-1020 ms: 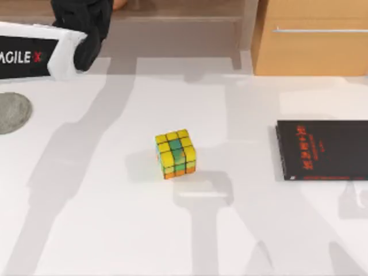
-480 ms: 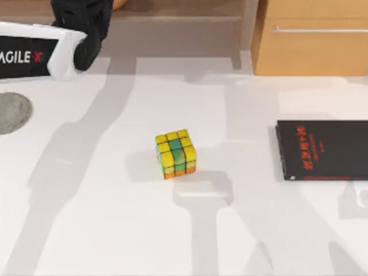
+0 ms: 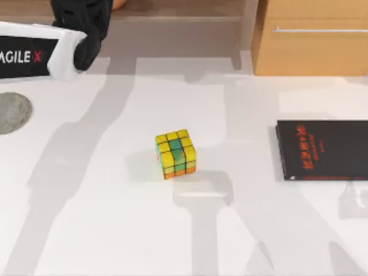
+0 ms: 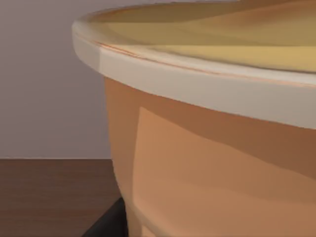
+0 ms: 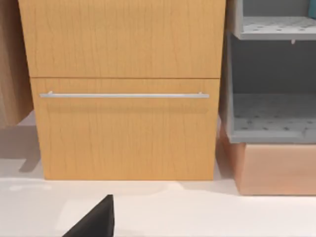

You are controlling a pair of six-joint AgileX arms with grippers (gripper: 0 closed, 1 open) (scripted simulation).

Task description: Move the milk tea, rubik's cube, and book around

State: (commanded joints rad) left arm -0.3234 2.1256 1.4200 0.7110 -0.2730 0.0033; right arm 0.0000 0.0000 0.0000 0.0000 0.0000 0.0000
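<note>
The milk tea [image 4: 217, 163], a peach-orange tapered cup with a pale rim, stands very close in the left wrist view on a dark wooden surface. A sliver of the milk tea [image 3: 118, 3] also peeks out at the top view's back left, right beside my left gripper [image 3: 96, 10], which reaches into the shelf opening there. The rubik's cube [image 3: 175, 153], mostly yellow, green and orange, sits alone mid-table. The book is at the table's right. A dark part of my right gripper [image 5: 96, 222] faces the cabinet.
A thin black book with red lettering [image 3: 323, 149] lies at the table's right. A flat grey disc [image 3: 11, 112] rests at the left edge. A wooden drawer cabinet [image 3: 310, 37] and an open grey shelf [image 5: 274, 113] line the back.
</note>
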